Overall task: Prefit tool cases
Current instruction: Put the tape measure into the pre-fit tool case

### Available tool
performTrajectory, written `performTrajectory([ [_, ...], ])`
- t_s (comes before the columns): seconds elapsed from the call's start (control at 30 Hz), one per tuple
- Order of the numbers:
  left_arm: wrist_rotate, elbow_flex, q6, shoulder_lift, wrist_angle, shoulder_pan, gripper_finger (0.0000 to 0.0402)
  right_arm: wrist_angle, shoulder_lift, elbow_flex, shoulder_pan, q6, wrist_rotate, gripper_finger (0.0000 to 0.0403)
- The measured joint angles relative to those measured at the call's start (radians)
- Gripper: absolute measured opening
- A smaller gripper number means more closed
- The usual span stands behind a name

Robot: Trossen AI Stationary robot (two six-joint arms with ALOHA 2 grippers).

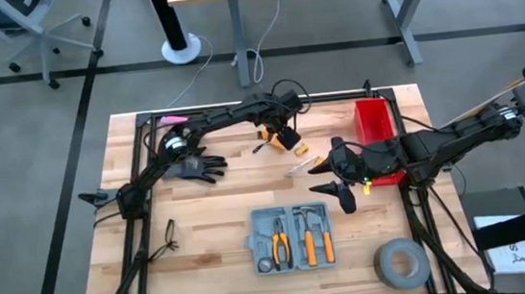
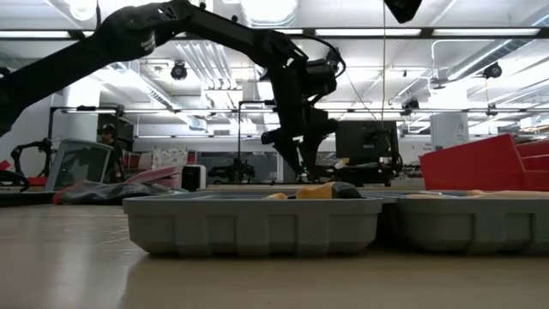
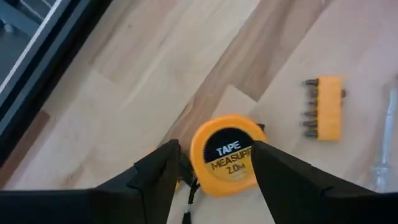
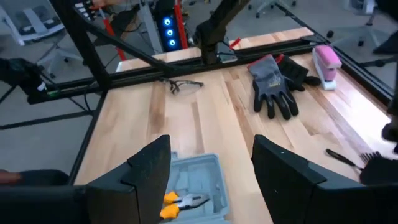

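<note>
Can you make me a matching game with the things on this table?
Things:
1. round yellow tape measure
2. grey roll of tape
3. dark work glove
4. red plastic bin

Places:
A. table's near right corner
B. far right side of the table
C. between the left gripper's fingers
D. left part of the table

Pairs: 1-C, 2-A, 3-D, 4-B

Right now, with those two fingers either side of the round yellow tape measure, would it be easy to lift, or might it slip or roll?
The tape measure lies flat on its broad face, so it probably won't roll. Its shell looks smooth and rounded, so the open left gripper might slip unless squeezed across the middle. It looks rigid and compact, likely heavy for its size.
</note>
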State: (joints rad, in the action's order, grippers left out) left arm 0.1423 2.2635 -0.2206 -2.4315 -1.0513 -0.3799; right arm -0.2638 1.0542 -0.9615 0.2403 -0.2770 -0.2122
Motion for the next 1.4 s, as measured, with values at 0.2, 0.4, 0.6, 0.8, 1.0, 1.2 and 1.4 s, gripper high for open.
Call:
performTrajectory([
  [0.2, 0.063, -0.005, 0.017, -0.018, -0.014, -0.019, 0.0217, -0.005, 0.0, -0.01, 0.0, 0.007, -0.005, 0.0201],
  [0.4, 0.102, -0.007, 0.078, -0.035, -0.014, -0.016, 0.0217, -0.01, 0.0, -0.012, 0.0, 0.007, -0.005, 0.0201],
  [0.6, 0.076, -0.024, 0.167, -0.035, -0.06, 0.015, 0.0206, -0.01, 0.0, -0.012, 0.0, 0.009, -0.005, 0.0201],
  [0.8, 0.024, -0.055, 0.233, -0.032, -0.115, 0.063, 0.0197, -0.008, 0.0, -0.012, 0.0, 0.014, -0.006, 0.0201],
  [1.0, -0.04, -0.068, 0.245, -0.034, -0.141, 0.127, 0.0191, -0.008, 0.0, -0.012, 0.0, 0.008, -0.007, 0.0201],
  [1.2, -0.083, -0.068, 0.232, -0.028, -0.203, 0.177, 0.0183, -0.01, 0.0, -0.012, 0.0, 0.0, -0.008, 0.0201],
  [1.4, -0.081, -0.067, 0.22, 0.027, -0.226, 0.192, 0.0174, -0.012, 0.0, -0.012, 0.0, -0.011, -0.009, 0.0201],
])
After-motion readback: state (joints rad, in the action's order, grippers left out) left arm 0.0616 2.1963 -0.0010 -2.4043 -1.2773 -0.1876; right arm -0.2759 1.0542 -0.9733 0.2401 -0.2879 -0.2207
